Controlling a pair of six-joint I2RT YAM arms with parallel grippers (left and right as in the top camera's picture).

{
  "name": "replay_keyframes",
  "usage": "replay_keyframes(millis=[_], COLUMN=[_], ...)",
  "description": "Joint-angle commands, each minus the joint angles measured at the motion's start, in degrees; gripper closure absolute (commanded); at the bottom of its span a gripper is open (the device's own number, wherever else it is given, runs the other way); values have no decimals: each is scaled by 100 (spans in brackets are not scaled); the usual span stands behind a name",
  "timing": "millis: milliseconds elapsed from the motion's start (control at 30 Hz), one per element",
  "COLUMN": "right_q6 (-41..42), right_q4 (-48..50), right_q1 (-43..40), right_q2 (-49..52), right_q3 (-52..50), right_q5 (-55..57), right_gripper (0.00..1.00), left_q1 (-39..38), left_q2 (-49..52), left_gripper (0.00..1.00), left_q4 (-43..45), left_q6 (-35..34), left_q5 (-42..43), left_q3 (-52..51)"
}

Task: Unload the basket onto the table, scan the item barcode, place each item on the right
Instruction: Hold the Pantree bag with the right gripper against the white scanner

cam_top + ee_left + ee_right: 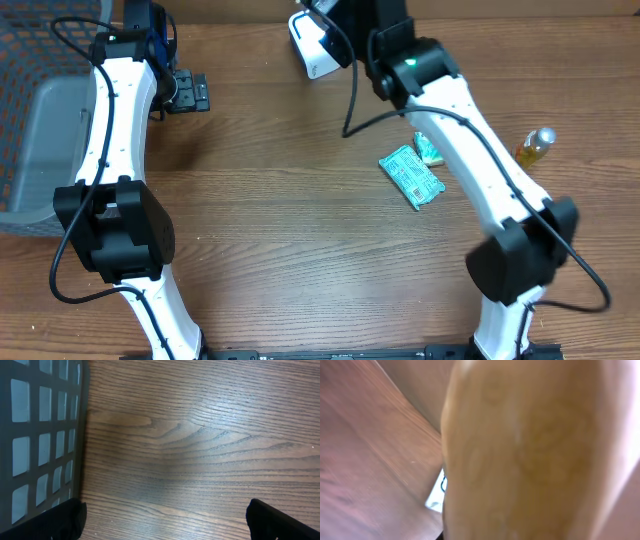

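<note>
We are at the scan step: the right gripper (340, 18), shut on what we judge is the tan item (530, 450), holds it by the scanner (312, 48), the left gripper (188, 92) wide open and empty; next, face its barcode to the scanner.

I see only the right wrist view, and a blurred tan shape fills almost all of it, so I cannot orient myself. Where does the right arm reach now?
Observer: Overhead, the right arm stretches far forward, and its end is beside the white scanner.
Operator: Does any item lie on the table?
Observer: Yes, a teal packet lies flat on the table, close beside the right arm.
Operator: And the left pincer?
Observer: The left pincer is open over bare table, next to a dark mesh basket.
</note>
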Motion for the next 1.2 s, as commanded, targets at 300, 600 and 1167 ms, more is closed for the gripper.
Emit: replay_keyframes(millis=[300, 600, 1167], right_q6=[-614, -693, -673], right_q4=[1615, 1797, 1700], right_q1=[42, 63, 179], right_q2=[1078, 1700, 1799], right_q3=[68, 68, 66], right_q5=[754, 804, -142], right_gripper=[96, 96, 96], left_q1=[22, 22, 22], left_q2=[20, 20, 20], left_gripper=[0, 0, 0], left_q4=[17, 17, 17], left_q6=[83, 83, 83], left_q5=[-48, -48, -46], left_q3=[90, 90, 90])
